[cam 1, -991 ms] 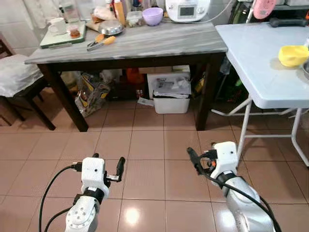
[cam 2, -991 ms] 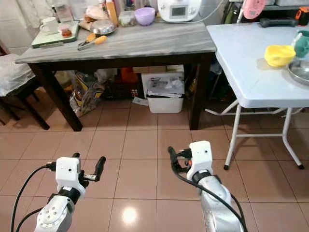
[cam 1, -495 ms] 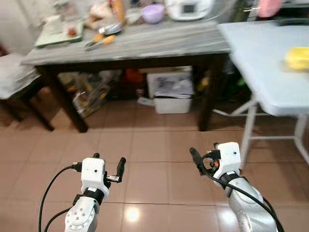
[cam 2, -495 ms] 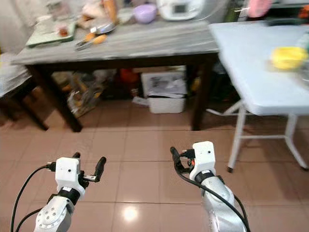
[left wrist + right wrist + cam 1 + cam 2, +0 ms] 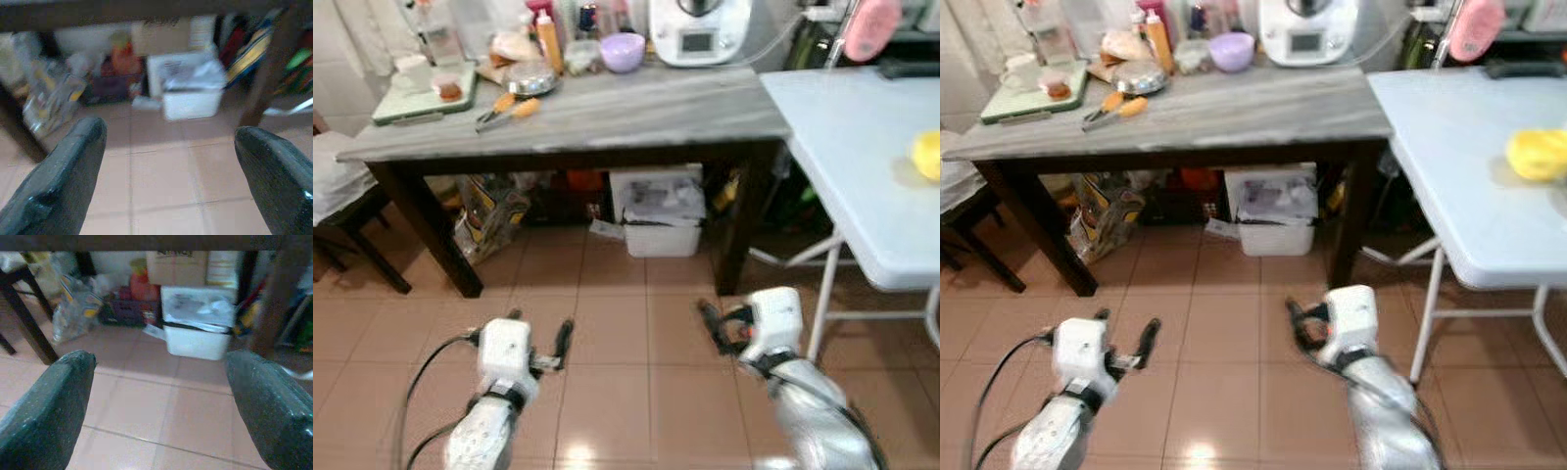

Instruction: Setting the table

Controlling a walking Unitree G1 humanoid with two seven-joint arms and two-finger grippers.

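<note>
A dark table with a grey marble top (image 5: pixel 636 103) stands ahead. On it are a purple bowl (image 5: pixel 622 51), a metal bowl (image 5: pixel 530 78), orange-handled tongs (image 5: pixel 507 106) and a green tray (image 5: pixel 396 103) with a white mug (image 5: pixel 411 70). A yellow bowl (image 5: pixel 928 155) rests on the white folding table (image 5: pixel 862 147) at the right. My left gripper (image 5: pixel 540 328) and right gripper (image 5: pixel 736 328) hover high over the tiled floor, well short of both tables. Both are open and empty, as seen between the left fingers (image 5: pixel 63 181) and the right fingers (image 5: pixel 46 406).
A white kitchen appliance (image 5: pixel 697 29) and bottles (image 5: pixel 548 34) crowd the table's back edge. Under the table sit a white bin (image 5: pixel 661 196), bags (image 5: pixel 494 211) and boxes. A dark chair (image 5: pixel 342 206) stands at the left. Bare tiles (image 5: pixel 626 323) stretch between me and the table.
The whole picture has shifted, so the camera has moved: more of the table's back edge shows and the yellow bowl sits nearer the right border. Both grippers keep their open pose.
</note>
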